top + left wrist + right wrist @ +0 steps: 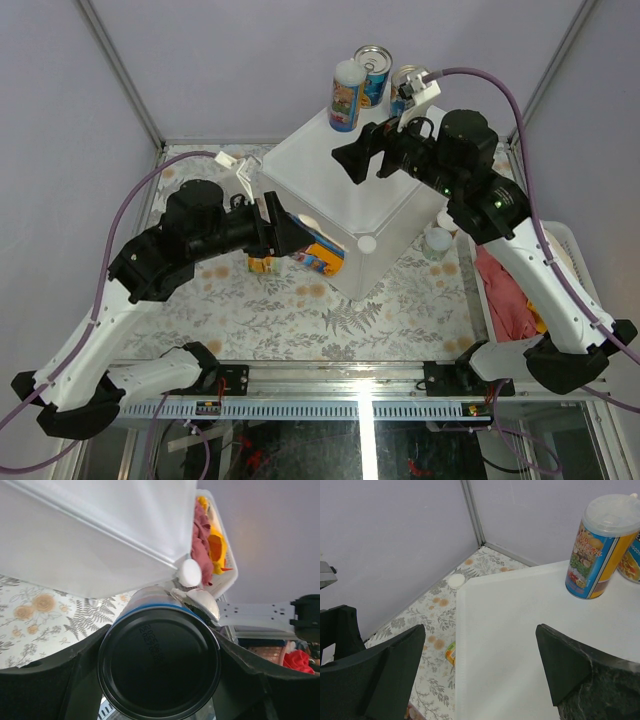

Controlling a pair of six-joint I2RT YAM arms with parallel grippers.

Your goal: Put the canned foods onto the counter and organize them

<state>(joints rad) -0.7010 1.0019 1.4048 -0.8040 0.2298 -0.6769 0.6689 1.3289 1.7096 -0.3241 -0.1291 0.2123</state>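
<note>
Gripping one tin beside the counter, right fingers spread above it

We found the left gripper at about eight o'clock from the counter. Its two fingers were pinching a blue-rimmed tin that lay on its side, with its dark end turned toward the wrist camera. From above, that tin's orange and blue label showed right against the counter's side wall and clear of the table. We could not tell whether it touched the wall.

The right gripper hung over the counter's flat top, toward one o'clock. Its fingers were spread wide, with only bare white surface between them.

Three tins stood upright at the counter's twelve o'clock corner. A white-lidded tin was nearest the middle and a silver-topped tin stood just beyond it. A third tin sat at two o'clock from those, partly hidden by the right arm.

On the flowered table, a yellow tin sat at seven o'clock from the counter, under the left gripper. A small white-capped tin stood at four o'clock, just beside the counter's wall. Further out at four o'clock sat a white slatted basket holding red and orange cloths.
</note>
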